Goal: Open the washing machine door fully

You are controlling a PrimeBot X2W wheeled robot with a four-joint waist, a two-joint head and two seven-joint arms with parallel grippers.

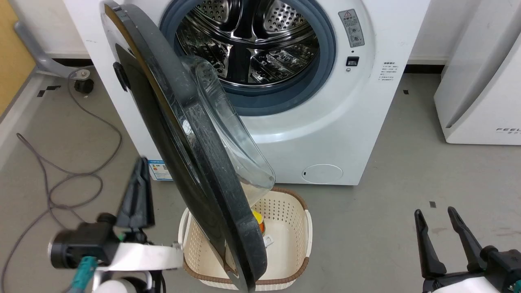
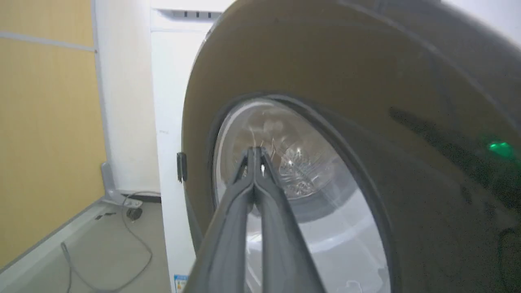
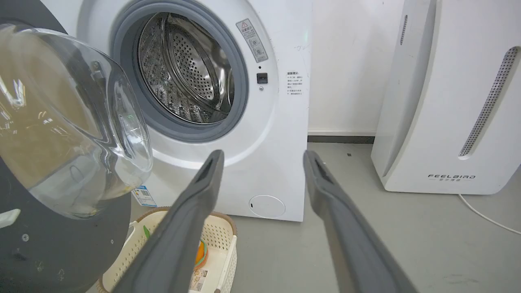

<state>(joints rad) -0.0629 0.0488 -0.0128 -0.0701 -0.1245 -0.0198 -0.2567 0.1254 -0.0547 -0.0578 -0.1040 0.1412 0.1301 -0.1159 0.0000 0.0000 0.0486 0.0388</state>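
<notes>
The big round black washing machine door (image 1: pixel 183 134) stands swung out edge-on toward me, its clear glass bowl (image 1: pixel 232 130) bulging to the right. Behind it the white washing machine (image 1: pixel 338 122) shows its steel drum and grey rubber ring. My left gripper (image 1: pixel 140 165) is shut, empty, just left of the door's glossy front. In the left wrist view its closed tips (image 2: pixel 254 152) point at the door (image 2: pixel 366 81). My right gripper (image 1: pixel 435 213) is open at the lower right, away from the door; its fingers (image 3: pixel 191 211) frame the machine's front.
A cream perforated basket (image 1: pixel 299 228) with an orange item sits on the floor under the door's free edge. A white FEELAIR-marked appliance (image 1: pixel 480 81) stands at the right. A grey cable (image 1: pixel 81 171) loops on the floor at the left, beside a yellow wall (image 2: pixel 44 122).
</notes>
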